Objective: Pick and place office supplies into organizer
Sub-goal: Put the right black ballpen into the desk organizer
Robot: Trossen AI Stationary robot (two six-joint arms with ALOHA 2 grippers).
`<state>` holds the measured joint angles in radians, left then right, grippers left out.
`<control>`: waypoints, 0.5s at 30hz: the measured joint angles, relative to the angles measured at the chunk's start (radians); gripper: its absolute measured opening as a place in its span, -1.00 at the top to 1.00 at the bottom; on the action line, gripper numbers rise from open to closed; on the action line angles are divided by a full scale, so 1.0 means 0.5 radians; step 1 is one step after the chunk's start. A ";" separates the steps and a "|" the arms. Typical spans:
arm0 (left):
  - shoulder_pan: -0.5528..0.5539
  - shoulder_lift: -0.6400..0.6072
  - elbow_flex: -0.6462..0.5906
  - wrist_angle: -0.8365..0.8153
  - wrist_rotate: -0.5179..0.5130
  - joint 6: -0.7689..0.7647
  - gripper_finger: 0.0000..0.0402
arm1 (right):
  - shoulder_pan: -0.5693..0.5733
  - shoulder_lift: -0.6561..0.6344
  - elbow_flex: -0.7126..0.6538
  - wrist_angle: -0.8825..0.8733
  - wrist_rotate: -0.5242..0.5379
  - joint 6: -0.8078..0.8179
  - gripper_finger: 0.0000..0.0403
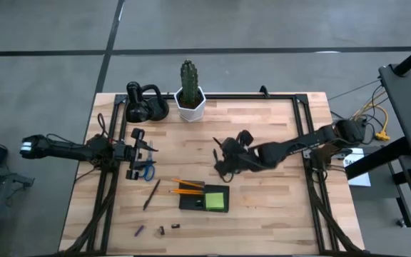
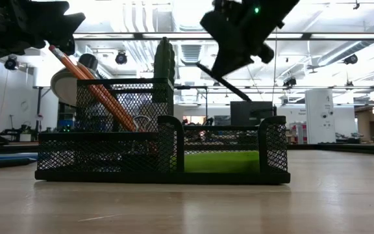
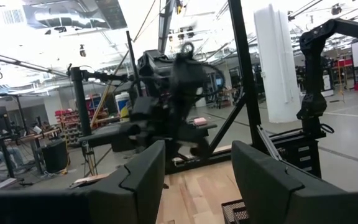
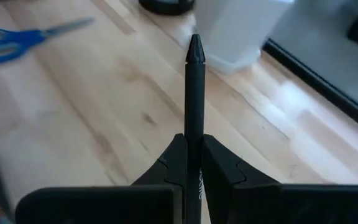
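Clamping the black pen (image 4: 194,106) firmly, your right gripper (image 4: 193,163) hung above the organizer (image 1: 191,202); you needed vertical alignment first. Left gripper (image 3: 197,177) stood apart.

Bare wood is seen on the table (image 1: 277,128) between the cactus pot (image 1: 190,103) and the far right rail. More bare wood is seen right of the organizer (image 1: 204,198), down to the near edge.

The middle is filled by the right gripper (image 1: 223,158), closed on a black pen (image 4: 194,93), just above the organizer. The organizer's left part is blocked by orange pencils (image 1: 187,188) that stick out. The left side is crowded by the left gripper (image 1: 135,153), the scissors (image 1: 148,170) and a loose pen (image 1: 151,194). The back left corner is taken by a black desk gadget (image 1: 143,104). Small clips (image 1: 161,230) lie near the front edge.
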<state>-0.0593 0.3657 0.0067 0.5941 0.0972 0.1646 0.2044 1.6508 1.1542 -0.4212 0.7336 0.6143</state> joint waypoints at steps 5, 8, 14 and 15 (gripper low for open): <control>0.000 -0.001 -0.001 0.000 0.000 0.000 0.16 | 0.115 0.002 -0.003 0.262 0.117 -0.151 0.93; 0.001 -0.002 0.000 0.000 0.000 0.000 0.16 | 0.176 0.002 -0.063 0.610 0.167 -0.338 0.93; 0.001 -0.003 0.000 0.005 0.000 0.000 0.16 | 0.263 0.036 -0.489 1.928 0.344 -0.891 0.93; 0.000 -0.002 0.000 0.005 0.000 0.001 0.16 | 0.263 0.036 -0.550 2.145 0.246 -0.950 0.93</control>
<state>-0.0593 0.3645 0.0067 0.5968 0.0971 0.1650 0.3359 1.6688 0.8791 0.6512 0.8564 0.1391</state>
